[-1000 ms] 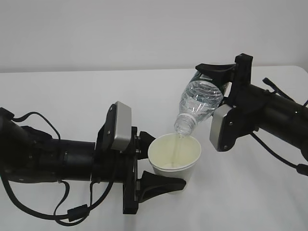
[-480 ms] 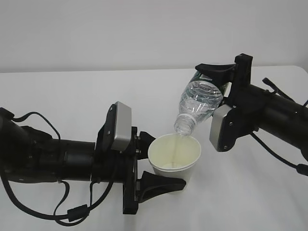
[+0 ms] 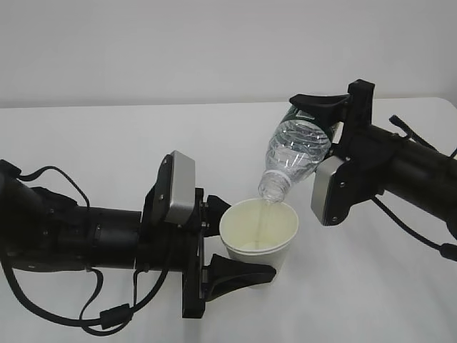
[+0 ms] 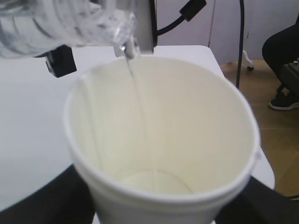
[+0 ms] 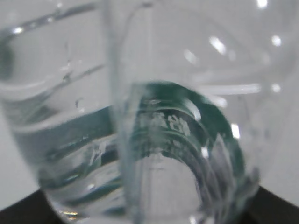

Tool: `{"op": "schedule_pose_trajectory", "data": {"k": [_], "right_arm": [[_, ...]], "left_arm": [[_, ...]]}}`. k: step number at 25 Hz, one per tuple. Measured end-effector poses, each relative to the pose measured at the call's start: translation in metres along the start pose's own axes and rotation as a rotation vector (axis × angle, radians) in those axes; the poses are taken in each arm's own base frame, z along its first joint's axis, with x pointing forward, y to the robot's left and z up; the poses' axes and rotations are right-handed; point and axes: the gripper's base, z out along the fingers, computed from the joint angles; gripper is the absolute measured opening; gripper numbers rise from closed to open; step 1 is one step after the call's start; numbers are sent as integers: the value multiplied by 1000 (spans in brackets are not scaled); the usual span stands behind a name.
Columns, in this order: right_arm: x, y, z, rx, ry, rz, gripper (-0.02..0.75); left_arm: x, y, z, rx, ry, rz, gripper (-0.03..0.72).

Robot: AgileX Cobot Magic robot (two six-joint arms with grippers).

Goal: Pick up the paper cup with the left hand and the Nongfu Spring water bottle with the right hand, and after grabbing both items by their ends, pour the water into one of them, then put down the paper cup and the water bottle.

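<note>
The white paper cup [image 3: 258,234] stands upright just above the table, held at its base by my left gripper [image 3: 235,250], whose black fingers [image 3: 239,275] close round it. Its cream inside [image 4: 159,135] fills the left wrist view. My right gripper [image 3: 325,121] is shut on the base end of the Nongfu Spring water bottle [image 3: 296,153], which tilts neck-down over the cup. A thin stream of water [image 4: 135,88] runs from the bottle's mouth [image 4: 126,44] into the cup, and a shallow pool of water [image 4: 154,179] lies at the bottom. The bottle [image 5: 149,130] with its green label fills the right wrist view.
The white table [image 3: 107,143] stretches around both arms. At the right edge of the left wrist view there is brown floor [image 4: 275,140], a person's dark leg and shoe [image 4: 282,100], and hanging black cables [image 4: 240,42] beyond the table's edge.
</note>
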Motion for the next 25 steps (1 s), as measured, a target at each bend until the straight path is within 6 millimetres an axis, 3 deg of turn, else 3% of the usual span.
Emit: {"op": "schedule_pose_trajectory", "data": {"k": [25], "right_arm": [[-1, 0, 0, 0, -14, -16, 449]], "left_arm": [[0, -1, 0, 10, 3, 4, 482]]}}
